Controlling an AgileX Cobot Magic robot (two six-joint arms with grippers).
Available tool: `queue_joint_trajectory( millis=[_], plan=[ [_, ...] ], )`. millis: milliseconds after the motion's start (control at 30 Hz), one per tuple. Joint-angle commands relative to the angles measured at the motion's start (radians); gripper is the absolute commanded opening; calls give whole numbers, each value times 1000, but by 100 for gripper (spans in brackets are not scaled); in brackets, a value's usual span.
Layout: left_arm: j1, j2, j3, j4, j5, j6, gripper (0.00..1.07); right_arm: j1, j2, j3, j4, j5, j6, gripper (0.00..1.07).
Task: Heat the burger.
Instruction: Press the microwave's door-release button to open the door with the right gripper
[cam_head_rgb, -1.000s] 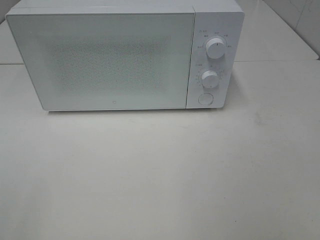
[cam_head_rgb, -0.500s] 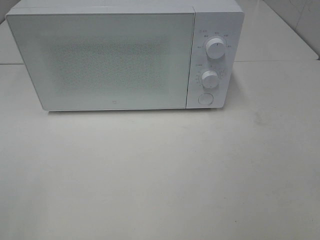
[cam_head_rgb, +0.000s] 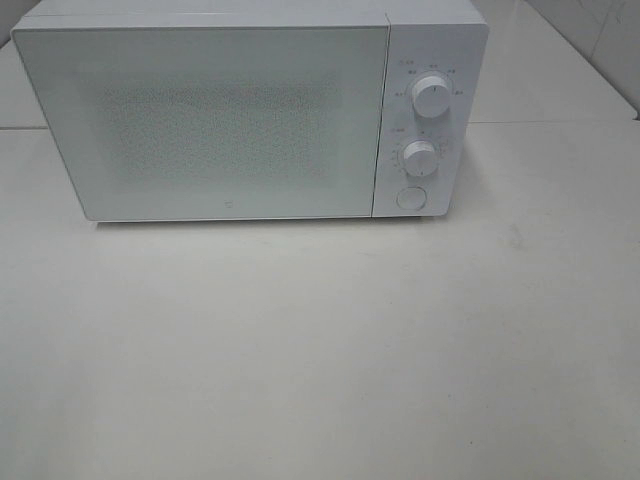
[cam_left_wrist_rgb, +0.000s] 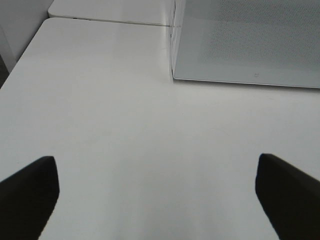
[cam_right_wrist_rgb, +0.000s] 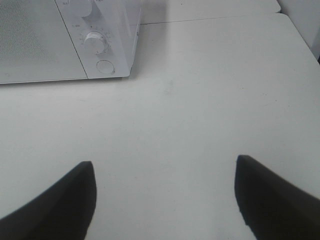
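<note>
The burger is out of view in every frame. A white microwave (cam_head_rgb: 250, 110) stands at the back of the white table (cam_head_rgb: 320, 340) with its door (cam_head_rgb: 205, 120) shut. Neither arm shows in the exterior high view. In the left wrist view my left gripper (cam_left_wrist_rgb: 157, 192) is open above bare table, with the microwave's door corner (cam_left_wrist_rgb: 250, 45) ahead. My right gripper (cam_right_wrist_rgb: 162, 192) is open too, nothing between its fingers, and the microwave's control panel (cam_right_wrist_rgb: 97, 42) lies ahead of it.
The microwave panel carries two white knobs (cam_head_rgb: 431, 95) (cam_head_rgb: 420, 158) and a round button (cam_head_rgb: 410, 197). A seam between table tops (cam_head_rgb: 560, 122) runs behind the microwave. The table's left edge (cam_left_wrist_rgb: 25, 50) shows in the left wrist view.
</note>
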Motion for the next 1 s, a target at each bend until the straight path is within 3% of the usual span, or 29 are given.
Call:
queue_joint_trajectory(
  millis=[33, 467, 767, 1000],
  plan=[
    [3, -16, 3, -8, -9, 0, 100, -4, -25, -1, 4, -22, -10, 75],
    [3, -16, 3, -8, -9, 0, 100, -1, 107, -14, 5, -289, -7, 75],
    [3, -16, 3, -8, -9, 0, 100, -1, 301, 76, 5, -618, -7, 75],
    [3, -16, 3, -8, -9, 0, 100, -1, 450, 91, 5, -762, -7, 75]
  ],
)
